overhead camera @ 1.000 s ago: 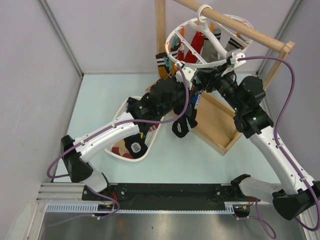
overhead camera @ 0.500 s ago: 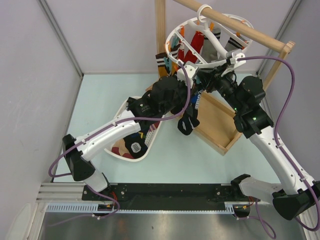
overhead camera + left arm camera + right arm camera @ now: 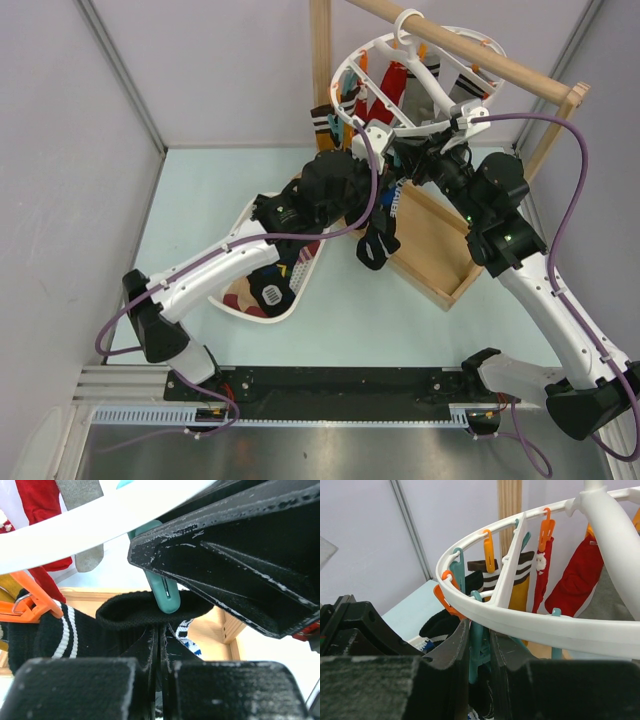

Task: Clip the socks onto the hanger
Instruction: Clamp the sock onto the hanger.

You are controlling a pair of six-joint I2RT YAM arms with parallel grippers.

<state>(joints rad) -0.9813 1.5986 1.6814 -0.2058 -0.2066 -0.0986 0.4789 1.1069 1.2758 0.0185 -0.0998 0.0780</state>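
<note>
Finding: the hanger (image 3: 535, 625) hangs from the wooden rail (image 3: 470, 50) above the far edge of the table (image 3: 200, 200), towards its far right corner, with several socks already pegged. My left gripper (image 3: 160, 630) is clenched on a black sock (image 3: 150, 611), its cuff raised to the teal clip (image 3: 162, 592). My right gripper (image 3: 479, 630) is pinched on that same clip just under the ring. I cannot tell whether the cuff lies between the clip's halves or only behind them.

Risks:
- If the right gripper releases early, the clip may close on nothing or on a thin edge, and the sock would drop.
- The two grippers sit very close and could knock together.
- Upward pressure could swing the ring off line.
</note>
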